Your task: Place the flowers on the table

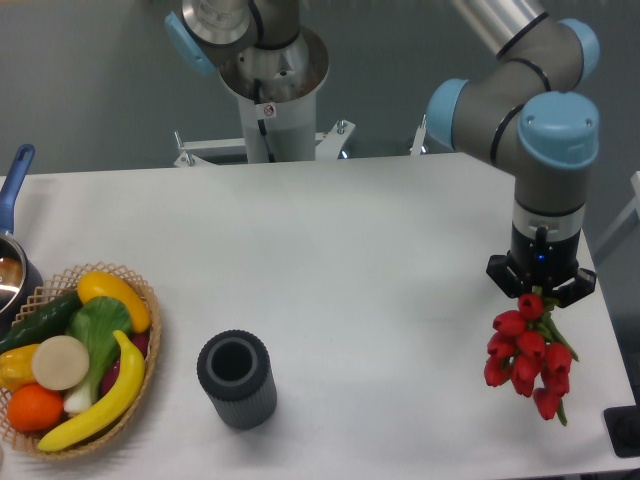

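Note:
A bunch of red flowers [528, 355] with green stems hangs at the right side of the white table [350, 250], blooms pointing down toward the front edge. My gripper [540, 292] points straight down and is shut on the flowers at their upper end. The fingertips are mostly hidden behind the top bloom. I cannot tell whether the lowest blooms touch the table surface.
A dark grey ribbed cylindrical vase [236, 379] stands at the front centre-left. A wicker basket [80, 370] with bananas, an orange and vegetables sits at the front left. A pot with a blue handle [15, 180] is at the left edge. The table's right edge is close to the flowers.

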